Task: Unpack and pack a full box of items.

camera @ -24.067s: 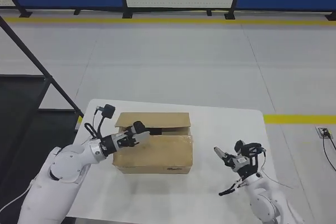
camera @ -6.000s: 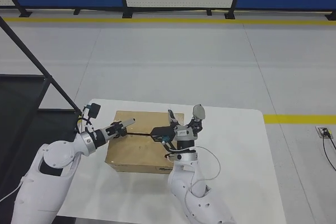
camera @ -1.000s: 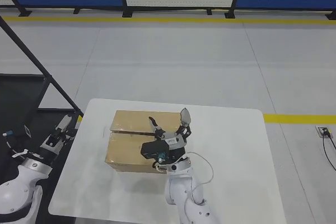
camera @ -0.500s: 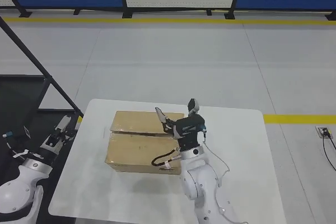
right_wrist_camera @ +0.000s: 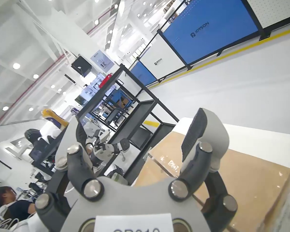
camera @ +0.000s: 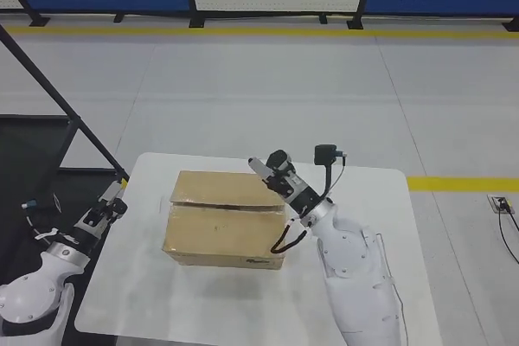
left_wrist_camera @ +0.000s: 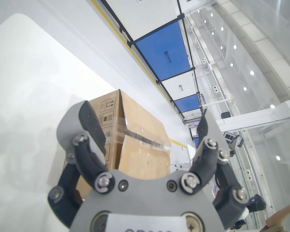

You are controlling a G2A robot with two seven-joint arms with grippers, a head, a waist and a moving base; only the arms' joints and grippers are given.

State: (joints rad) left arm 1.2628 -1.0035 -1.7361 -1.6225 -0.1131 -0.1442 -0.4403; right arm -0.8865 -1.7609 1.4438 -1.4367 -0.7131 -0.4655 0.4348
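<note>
Your pale grey floor (camera: pixel 268 95) runs to a far yellow line (camera: pixel 242 31) and blue partition panels (right_wrist_camera: pixel 207 22), a black rack (camera: pixel 26 156) at left.

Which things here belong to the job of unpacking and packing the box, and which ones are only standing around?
For the job:
- cardboard box, flaps shut, on the white table
- left gripper, open, at the table's edge
- right gripper, open, near the box's far corner

Just around:
- black metal rack
- yellow floor line
</note>
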